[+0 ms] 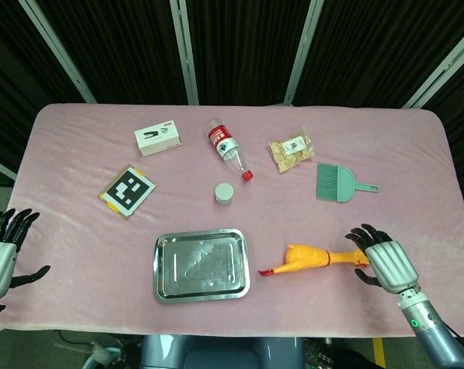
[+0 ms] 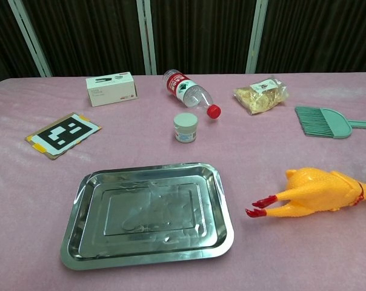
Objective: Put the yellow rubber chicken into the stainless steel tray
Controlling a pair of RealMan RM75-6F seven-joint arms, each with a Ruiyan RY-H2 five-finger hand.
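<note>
The yellow rubber chicken (image 1: 318, 257) lies on its side on the pink cloth, red feet toward the tray; the chest view shows the chicken (image 2: 319, 193) at the right edge. The stainless steel tray (image 1: 161, 275) sits empty to its left, and its rim (image 2: 226, 224) shows in the chest view too. My right hand (image 1: 386, 261) hovers open at the chicken's head end, fingers spread, hiding the head. At the table's left edge my left hand (image 1: 0, 252) is open and holds nothing. Neither hand shows in the chest view.
Behind the tray stand a small white jar (image 1: 223, 193) and a lying plastic bottle (image 1: 227, 147). A white box (image 1: 157, 138), a marker card (image 1: 127, 191), a snack bag (image 1: 290, 151) and a green brush (image 1: 339, 183) lie further back.
</note>
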